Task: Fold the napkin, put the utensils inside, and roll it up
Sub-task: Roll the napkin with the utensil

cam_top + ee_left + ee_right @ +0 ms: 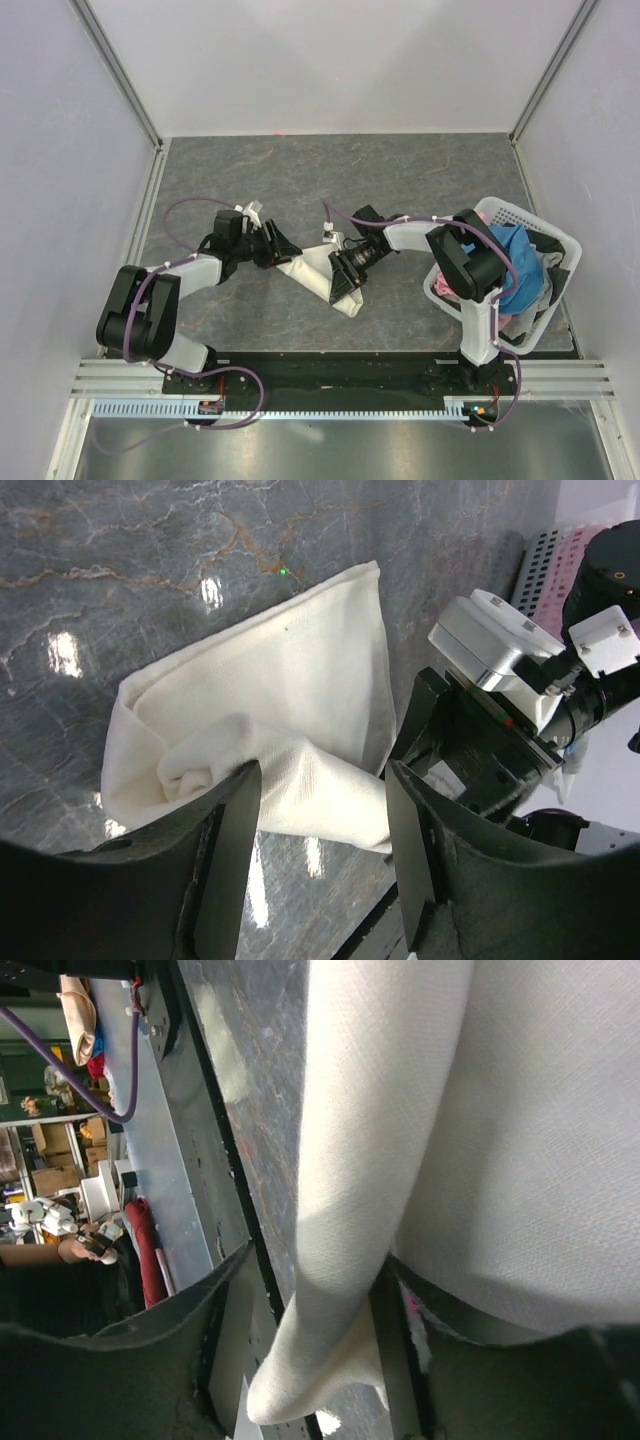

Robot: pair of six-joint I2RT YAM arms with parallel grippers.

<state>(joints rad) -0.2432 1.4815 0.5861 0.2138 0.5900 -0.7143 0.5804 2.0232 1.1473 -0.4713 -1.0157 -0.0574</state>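
Napkin bunched mid-tabletop, partly rolled; utensil not visible. Left claw spread at napkin's 10 o'clock end. Right claw spread loosely round 3 o'clock fold. Pinch both ends level and roll evenly; likely slack otherwise.

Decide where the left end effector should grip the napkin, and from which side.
Probably the bunched fold of the napkin, just ahead of the left end effector, approaching low from that near side: the fold stands up off the table, the far corner lies flat.
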